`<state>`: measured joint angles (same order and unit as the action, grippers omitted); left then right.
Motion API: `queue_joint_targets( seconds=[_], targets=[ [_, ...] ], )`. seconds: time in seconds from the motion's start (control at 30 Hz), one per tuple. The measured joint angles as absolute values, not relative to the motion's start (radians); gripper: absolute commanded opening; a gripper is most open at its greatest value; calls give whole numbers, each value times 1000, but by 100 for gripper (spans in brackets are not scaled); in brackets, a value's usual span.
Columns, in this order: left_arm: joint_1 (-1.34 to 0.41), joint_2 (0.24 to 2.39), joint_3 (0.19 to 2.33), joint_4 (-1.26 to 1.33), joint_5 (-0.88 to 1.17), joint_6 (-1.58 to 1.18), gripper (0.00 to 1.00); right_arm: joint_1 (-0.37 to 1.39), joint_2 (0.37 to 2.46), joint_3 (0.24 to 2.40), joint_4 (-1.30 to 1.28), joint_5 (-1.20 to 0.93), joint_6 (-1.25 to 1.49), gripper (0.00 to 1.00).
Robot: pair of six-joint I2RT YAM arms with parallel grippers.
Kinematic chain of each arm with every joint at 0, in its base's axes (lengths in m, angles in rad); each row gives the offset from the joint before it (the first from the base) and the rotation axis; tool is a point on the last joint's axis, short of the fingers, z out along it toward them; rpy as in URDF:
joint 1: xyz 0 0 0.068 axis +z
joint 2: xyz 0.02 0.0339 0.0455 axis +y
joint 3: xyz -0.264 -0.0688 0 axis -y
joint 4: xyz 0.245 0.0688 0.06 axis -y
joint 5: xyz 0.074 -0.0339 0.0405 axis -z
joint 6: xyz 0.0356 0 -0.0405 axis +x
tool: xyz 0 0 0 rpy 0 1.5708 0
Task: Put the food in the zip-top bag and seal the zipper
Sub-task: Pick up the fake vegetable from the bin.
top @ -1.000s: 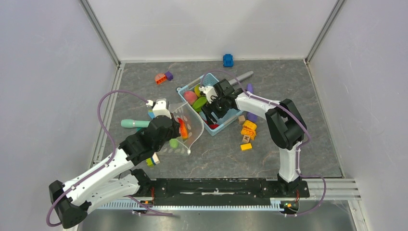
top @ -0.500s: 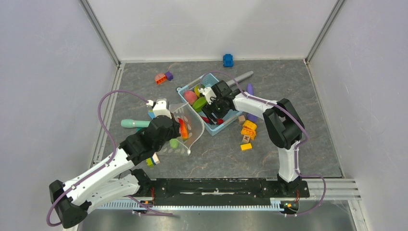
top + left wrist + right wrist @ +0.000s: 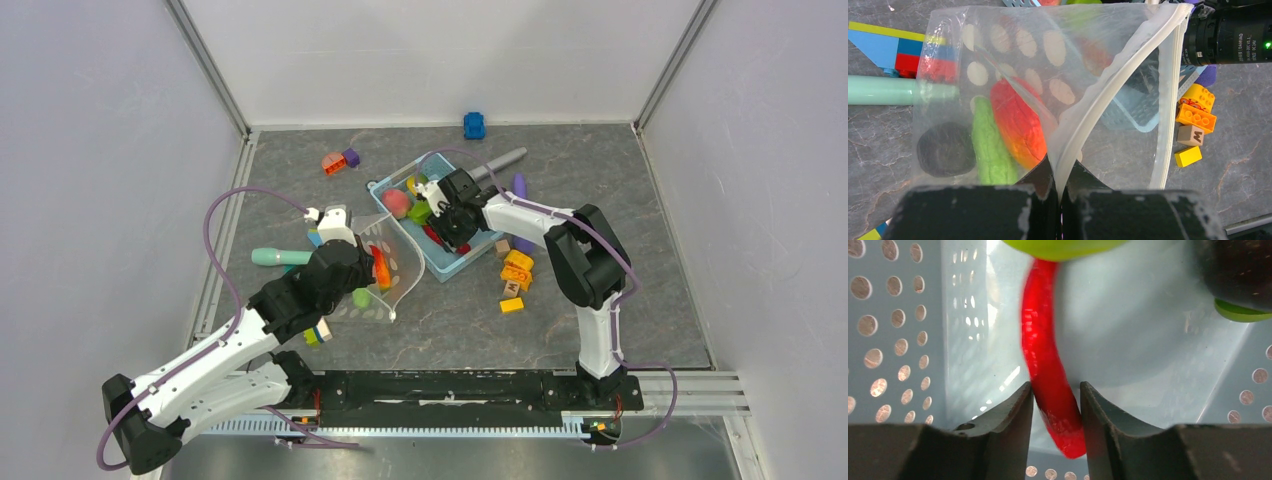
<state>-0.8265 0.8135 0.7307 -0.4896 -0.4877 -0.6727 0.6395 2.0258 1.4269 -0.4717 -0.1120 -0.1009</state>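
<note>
L gripper [image 3: 1058,186] clamped tight on zipper [image 3: 1108,95] rim of zip-top bag [image 3: 1013,60]. In top view the mouth gapes toward 3 o'clock, just beside basket [image 3: 384,188]. Bare floor [image 3: 470,325] at bag's 5 o'clock; blocks [image 3: 517,270] crowd basket's 5 o'clock. R gripper [image 3: 1056,390], partly closed, pinches red chili [image 3: 1040,330] inside basket. In R wrist view, chili's long axis runs 12–6, tip at 6, perforated wall close at 9.
</note>
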Motion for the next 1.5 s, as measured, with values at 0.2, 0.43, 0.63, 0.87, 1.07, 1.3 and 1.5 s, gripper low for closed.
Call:
queue_joint_targets(
  seconds=[0.2,0.43,0.63,0.87,1.07,1.3,1.5],
  targets=[
    [-826,813,731,-490,-488,-673,2,640,2027,1427,-472,-124,-104,24],
    [-826,809,731,-490,-488,-673,2,640,1991,1424,-472,-171,-121,15],
    [-826,808,731,-490,-490,-673,2,640,1892,1391,-463,-231,-138,15],
    [-826,807,731,-490,-492,-673,2,640,1813,1356,-440,-257,-140,14],
    [-826,807,731,-490,-492,-673,2,640,1715,1263,-392,-319,-126,14],
    [-826,807,731,-490,-492,-673,2,640,1537,1122,-265,-464,-59,14],
    [-826,807,731,-490,-492,-673,2,640,1422,1044,-196,-594,13,16]
  ],
)
